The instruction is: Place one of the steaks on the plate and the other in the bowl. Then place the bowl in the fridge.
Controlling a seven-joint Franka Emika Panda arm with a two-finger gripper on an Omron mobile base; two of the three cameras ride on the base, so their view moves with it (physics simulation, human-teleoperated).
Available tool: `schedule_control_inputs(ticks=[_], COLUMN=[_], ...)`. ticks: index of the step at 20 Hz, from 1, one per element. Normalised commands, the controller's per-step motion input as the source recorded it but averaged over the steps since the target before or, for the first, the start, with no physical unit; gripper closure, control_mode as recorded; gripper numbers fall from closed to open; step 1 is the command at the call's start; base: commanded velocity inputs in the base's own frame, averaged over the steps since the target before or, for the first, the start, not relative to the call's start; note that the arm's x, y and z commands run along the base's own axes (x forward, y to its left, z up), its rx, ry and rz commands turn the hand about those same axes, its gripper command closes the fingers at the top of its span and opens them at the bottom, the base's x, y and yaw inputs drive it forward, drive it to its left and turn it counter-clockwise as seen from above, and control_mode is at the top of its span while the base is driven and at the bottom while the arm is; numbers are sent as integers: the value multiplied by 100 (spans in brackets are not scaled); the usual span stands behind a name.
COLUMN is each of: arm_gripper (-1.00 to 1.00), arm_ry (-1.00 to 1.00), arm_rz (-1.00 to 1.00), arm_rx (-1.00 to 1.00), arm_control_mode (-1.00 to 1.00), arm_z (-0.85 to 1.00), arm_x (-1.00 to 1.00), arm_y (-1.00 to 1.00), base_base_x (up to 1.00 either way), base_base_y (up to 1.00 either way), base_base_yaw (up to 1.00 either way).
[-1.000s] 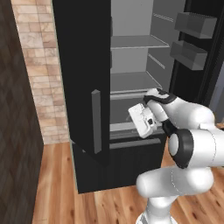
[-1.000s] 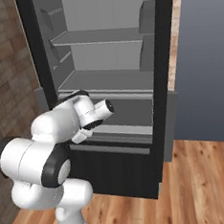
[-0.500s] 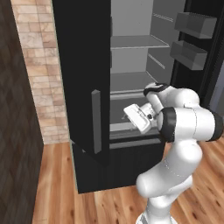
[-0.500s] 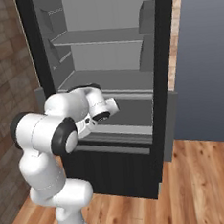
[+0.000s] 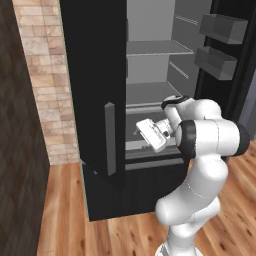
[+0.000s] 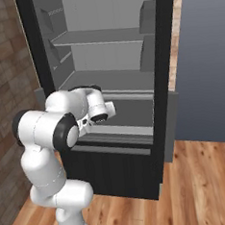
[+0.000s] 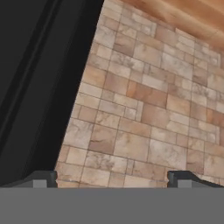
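The fridge (image 5: 95,100) stands open in front of me, tall and black, with a grey upright handle (image 5: 110,137) on its near left panel and grey shelves (image 6: 103,35) inside. Door bins (image 5: 220,45) hang on the open door at the right in the left base view. I can see no bowl, plate or steak on any shelf that shows from here.

The white arm (image 5: 205,145) is folded up tight before the lower shelf, elbow high, with its hand turned sideways toward the left of the fridge. The pincer (image 5: 139,131) sits just beside the edge of the black panel, at about the height of the lower shelf front (image 6: 121,130).

From the hand view the two dark fingertips (image 7: 41,178) rise wide apart at the bottom corners, with nothing between them, so the pincer is spread and empty. Beyond them lies a tan brick wall (image 7: 144,109), with the black side of the fridge slanting along the left and a strip of wooden floor (image 7: 188,13) at the top right
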Motion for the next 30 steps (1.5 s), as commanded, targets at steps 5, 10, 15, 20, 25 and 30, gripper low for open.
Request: schedule_control_inputs(ticks=[5,10,15,20,25,30], arm_gripper=[-100,-100,-100,-100,-100,-100], arm_ry=[0,0,0,2,3,8], arm_rz=[0,0,0,0,0,0], arm_rx=[13,2,0,0,0,0], arm_control_mode=[-100,-100,-100,-100,-100,-100], arm_z=[40,48,4,1,10,4], arm_x=[0,0,26,61,51,34], arm_y=[16,13,28,6,0,3], base_base_x=[0,0,0,0,0,0], base_base_y=[0,0,0,0,0,0], base_base_yaw=[0,0,0,0,0,0])
